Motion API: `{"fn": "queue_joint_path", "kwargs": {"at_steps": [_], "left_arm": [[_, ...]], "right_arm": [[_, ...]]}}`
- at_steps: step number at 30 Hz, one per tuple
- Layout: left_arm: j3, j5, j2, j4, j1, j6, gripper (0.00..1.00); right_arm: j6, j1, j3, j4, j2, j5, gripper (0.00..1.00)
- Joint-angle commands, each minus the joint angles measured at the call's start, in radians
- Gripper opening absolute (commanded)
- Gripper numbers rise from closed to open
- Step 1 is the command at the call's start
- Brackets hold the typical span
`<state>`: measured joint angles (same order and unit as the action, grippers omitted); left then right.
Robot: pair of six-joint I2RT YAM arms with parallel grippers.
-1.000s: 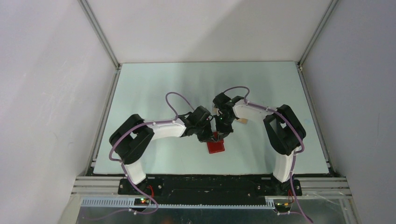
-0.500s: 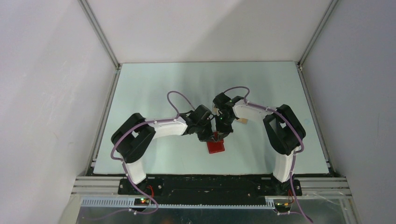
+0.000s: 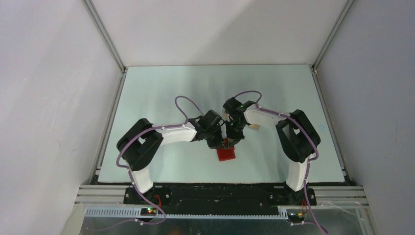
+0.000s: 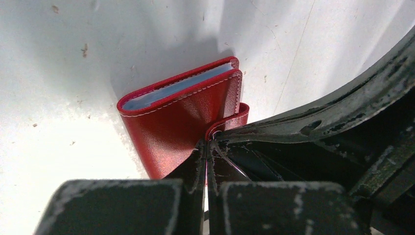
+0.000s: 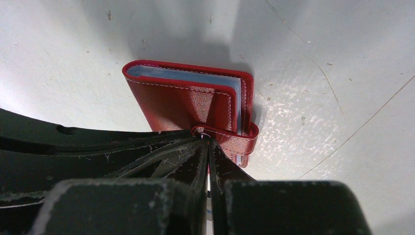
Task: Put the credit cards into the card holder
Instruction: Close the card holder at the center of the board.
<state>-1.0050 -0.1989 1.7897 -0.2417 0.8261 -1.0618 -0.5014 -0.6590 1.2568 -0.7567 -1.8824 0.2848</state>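
Note:
The card holder (image 3: 226,154) is a red wallet lying folded shut on the table, its blue-grey inside (image 4: 176,88) showing between the covers. Its red closing tab (image 5: 237,141) wraps round the open edge. My left gripper (image 3: 221,143) and right gripper (image 3: 229,142) meet point to point over the wallet's far end. Both are shut. The left gripper (image 4: 206,143) touches the tab (image 4: 234,117) where it curls over the cover (image 4: 176,122). The right gripper (image 5: 208,139) rests on the tab's snap end. A tan credit card (image 3: 254,127) peeks out beside the right wrist, mostly hidden.
Pale green table (image 3: 161,88) with white walls on three sides. The arm bases and a black rail (image 3: 220,193) run along the near edge. The right gripper's dark finger (image 4: 318,117) crosses the left wrist view.
The left arm has edged slightly to the right. Both grippers stay shut at the wallet's tab, and the wallet has not moved.

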Motion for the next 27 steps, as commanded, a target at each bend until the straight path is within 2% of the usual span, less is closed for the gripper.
{"fn": "queue_joint_path", "kwargs": {"at_steps": [1, 5, 27], "left_arm": [[0.029, 0.133, 0.078, -0.123, 0.009, 0.002, 0.0], [0.027, 0.153, 0.077, -0.147, 0.009, -0.01, 0.0], [0.023, 0.162, 0.182, -0.249, 0.011, -0.106, 0.0]], "right_arm": [[-0.024, -0.013, -0.025, 0.078, -0.052, -0.049, 0.03], [-0.054, -0.017, -0.025, 0.072, -0.094, -0.066, 0.0], [-0.191, -0.141, 0.063, -0.027, -0.257, -0.33, 0.0]]}}
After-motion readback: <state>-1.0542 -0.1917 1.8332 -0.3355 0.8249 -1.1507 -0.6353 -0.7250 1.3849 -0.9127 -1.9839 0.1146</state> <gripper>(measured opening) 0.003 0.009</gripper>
